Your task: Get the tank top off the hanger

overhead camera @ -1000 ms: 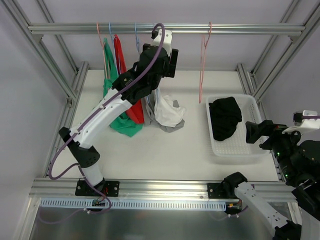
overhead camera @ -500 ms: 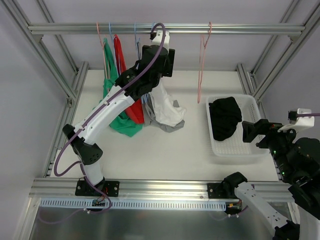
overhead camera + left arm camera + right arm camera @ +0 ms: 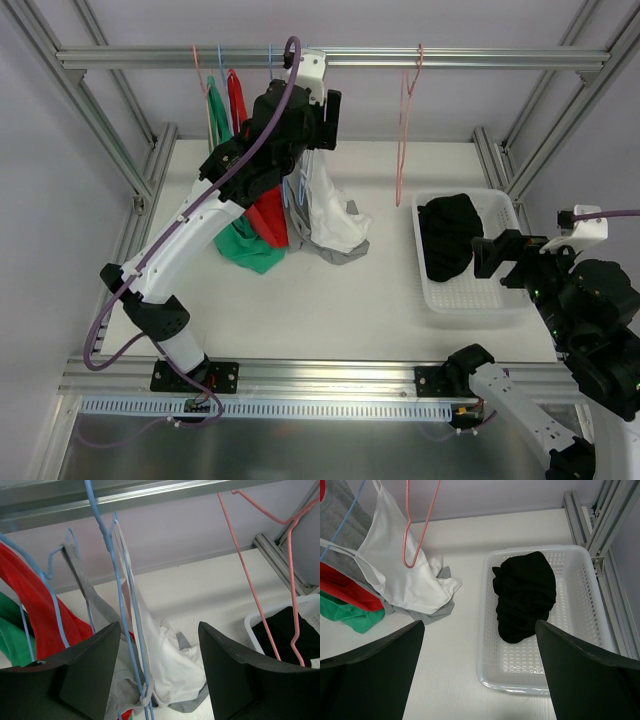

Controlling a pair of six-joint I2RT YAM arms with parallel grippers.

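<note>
Rail station, left side. Left gripper (image 3: 159, 635) is raised close under the rail (image 3: 450, 57), fingers spread and nothing pinched between them. It faces the blue hanger (image 3: 122, 610) that carries the white tank top (image 3: 165, 665). One thin strap is looped over the hanger's shoulder, and the body trails down to bunch on the table (image 3: 350, 290).

My read is that the arm sits this high because the strap has to be slid off the hanger's end, not tugged from below.

Just beside, a gray tank top (image 3: 82, 580) hangs on its own blue hanger, partly under the white one at the bottom. Red top (image 3: 30, 595) and green top (image 3: 10, 645) hang further left. A pink hanger (image 3: 250, 580) dangles bare to the right.

Right gripper (image 3: 479, 670) is held fully wide, empty, high near the white basket (image 3: 600, 625), which holds a black garment (image 3: 525, 595). It is probably parked there to stay out of the way or to take a hand-off.

The risk is crowding: hangers and straps sit close, so a careless pinch could catch the gray strap or the wire instead.
</note>
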